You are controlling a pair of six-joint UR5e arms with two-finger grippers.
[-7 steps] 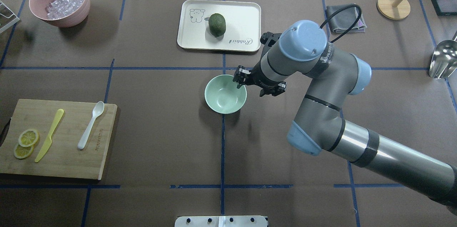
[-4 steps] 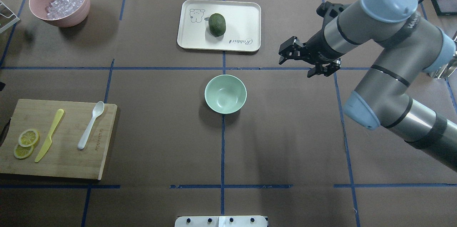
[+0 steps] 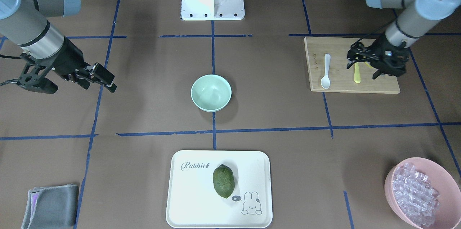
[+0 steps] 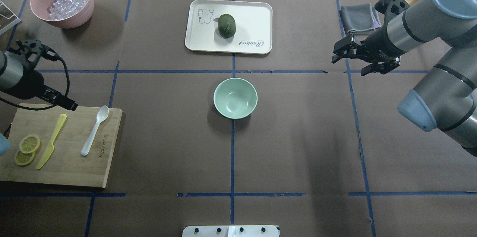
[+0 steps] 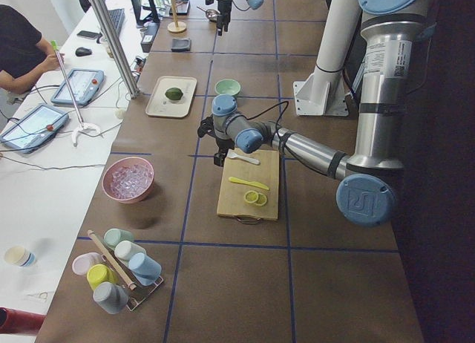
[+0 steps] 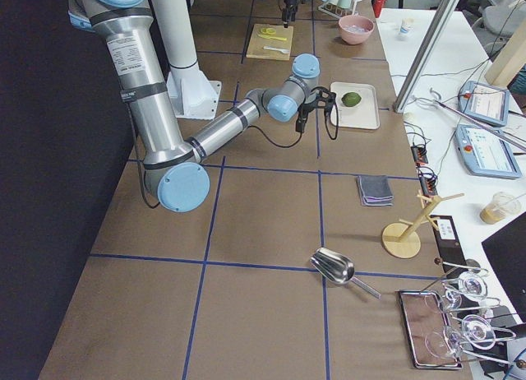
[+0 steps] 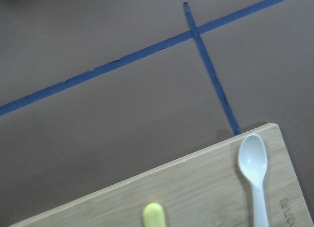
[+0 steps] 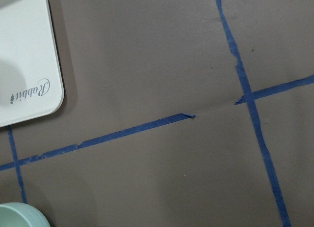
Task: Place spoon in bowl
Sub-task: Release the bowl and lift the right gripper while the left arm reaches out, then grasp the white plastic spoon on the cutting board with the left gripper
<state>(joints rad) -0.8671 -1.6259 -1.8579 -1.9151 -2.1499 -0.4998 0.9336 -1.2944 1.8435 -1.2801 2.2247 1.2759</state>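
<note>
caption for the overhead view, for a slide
Spoon on the cutting board, left gripper at its far edge, mint bowl empty mid-table.

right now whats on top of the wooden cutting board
The cutting board holds the spoon, a yellow-green knife and two overlapping lemon slices. The left gripper hangs over its edge, mostly hiding the slices in the front-facing view only.

This is a robotics lab, I'd say: my 2 arms (image 3: 407, 16) rise from a white base (image 3: 212, 2) behind the left claw (image 3: 363, 67). Blue tape (image 4: 232, 155) grids the brown table (image 4: 167, 136) under it. Beyond it an operator (image 5: 18, 50) is at a bench (image 5: 44, 180) with tablets (image 5: 33, 125).
</note>
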